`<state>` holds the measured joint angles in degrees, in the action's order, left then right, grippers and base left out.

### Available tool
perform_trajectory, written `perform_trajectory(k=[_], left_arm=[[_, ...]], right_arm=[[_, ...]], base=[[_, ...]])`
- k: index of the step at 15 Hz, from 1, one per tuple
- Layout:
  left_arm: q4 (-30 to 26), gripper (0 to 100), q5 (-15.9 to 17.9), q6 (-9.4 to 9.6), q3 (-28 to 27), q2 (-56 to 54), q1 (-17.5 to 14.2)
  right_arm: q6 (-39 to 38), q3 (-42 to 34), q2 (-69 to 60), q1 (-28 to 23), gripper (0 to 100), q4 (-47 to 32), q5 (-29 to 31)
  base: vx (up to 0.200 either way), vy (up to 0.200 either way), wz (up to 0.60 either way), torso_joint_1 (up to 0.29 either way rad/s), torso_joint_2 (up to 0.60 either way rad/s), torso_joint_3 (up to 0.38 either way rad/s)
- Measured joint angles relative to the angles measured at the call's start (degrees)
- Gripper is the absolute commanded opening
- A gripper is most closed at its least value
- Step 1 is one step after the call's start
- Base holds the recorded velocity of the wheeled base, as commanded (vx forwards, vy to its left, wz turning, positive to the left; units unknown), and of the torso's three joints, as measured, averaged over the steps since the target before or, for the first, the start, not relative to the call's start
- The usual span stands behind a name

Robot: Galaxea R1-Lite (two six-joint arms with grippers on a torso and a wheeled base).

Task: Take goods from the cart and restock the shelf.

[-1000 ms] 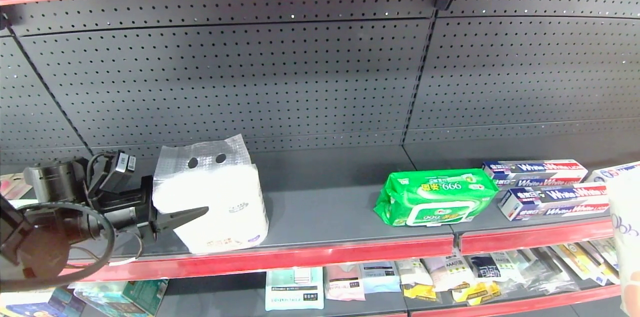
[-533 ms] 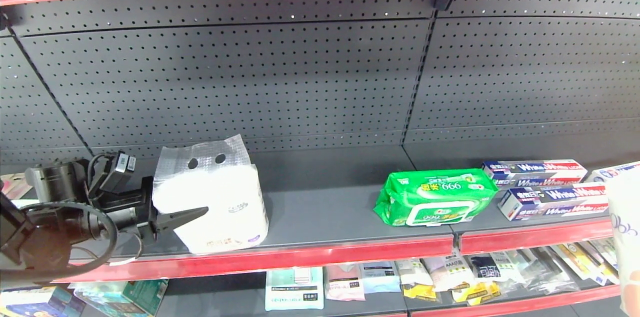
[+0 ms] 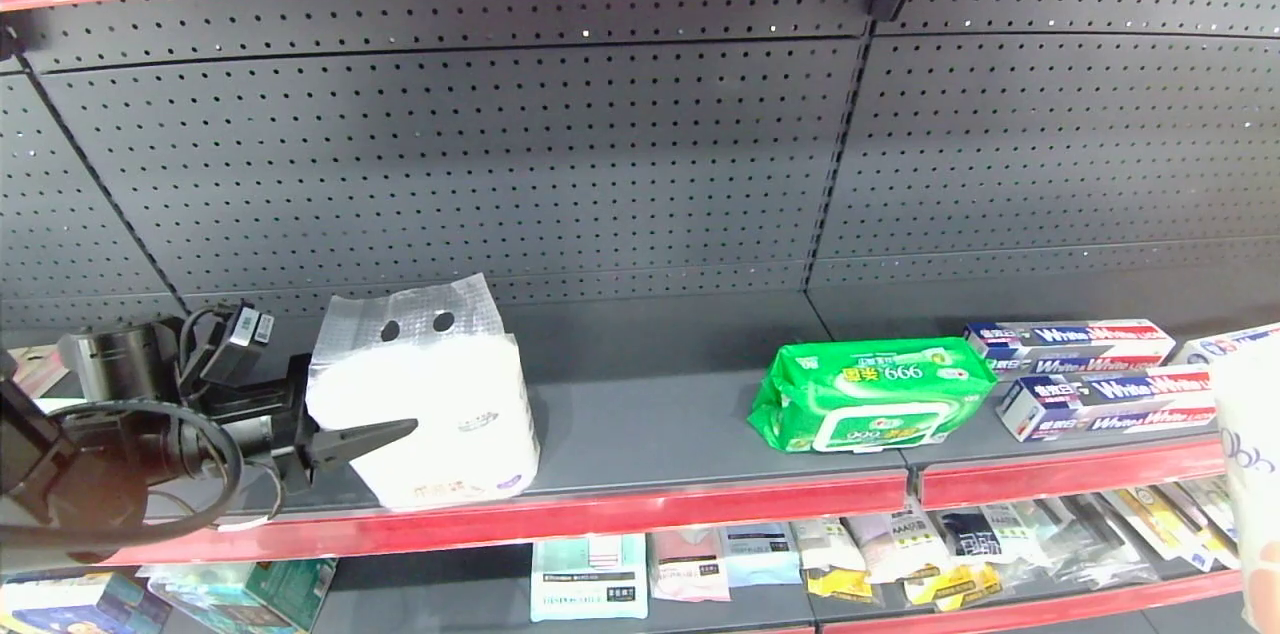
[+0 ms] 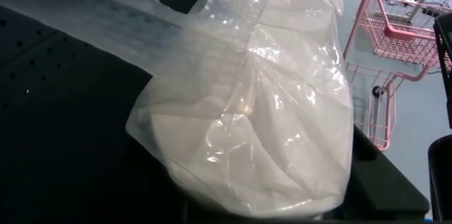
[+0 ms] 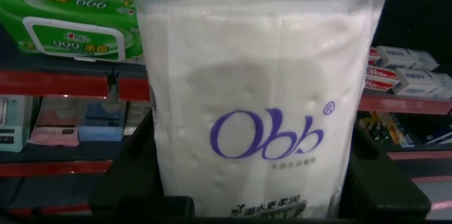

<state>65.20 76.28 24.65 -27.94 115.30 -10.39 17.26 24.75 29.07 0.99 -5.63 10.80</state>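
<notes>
Grey shelf board [image 3: 650, 424] with red lip, lower left of head view: left gripper [image 3: 385, 422] clamps bagged toilet-roll pack [image 3: 450, 414] standing there; right gripper [image 5: 254, 189] grips second roll pack [image 3: 1248, 434] at right edge, before the shelf front.

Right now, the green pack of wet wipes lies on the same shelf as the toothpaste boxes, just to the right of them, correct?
Not quite. The green pack of wet wipes does lie on the same shelf as the toothpaste boxes, but it is just to the left of them, not the right. The head view shows this.
</notes>
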Motion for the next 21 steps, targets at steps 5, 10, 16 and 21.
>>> perform_trajectory(k=[5, 10, 16, 21], left_arm=[[0.00, 0, 0.17, -0.29, -1.05, 0.74, 0.61], [0.28, 0, -0.65, -0.18, -0.61, 0.79, 0.77], [2.27, 0, -2.82, -0.89, -0.91, 0.88, 0.68], [2.35, 0, -2.62, -0.89, -0.63, 0.88, 1.22]], right_arm=[[0.13, 0.27, 0.00, 0.00, 0, 0.00, 0.00], [0.13, 0.61, 0.00, 0.00, 0, 0.02, 0.01], [0.13, 0.77, 0.00, -0.05, 0, -0.11, 0.11], [0.11, 1.00, -0.02, -0.05, 0, -0.17, 0.11]], base=[[0.000, 0.000, 0.00, 0.000, 0.00, 0.000], [0.000, 0.000, 0.00, 0.000, 0.00, 0.000], [0.000, 0.000, 0.00, 0.000, 0.00, 0.000], [0.000, 0.000, 0.00, 0.000, 0.00, 0.000]])
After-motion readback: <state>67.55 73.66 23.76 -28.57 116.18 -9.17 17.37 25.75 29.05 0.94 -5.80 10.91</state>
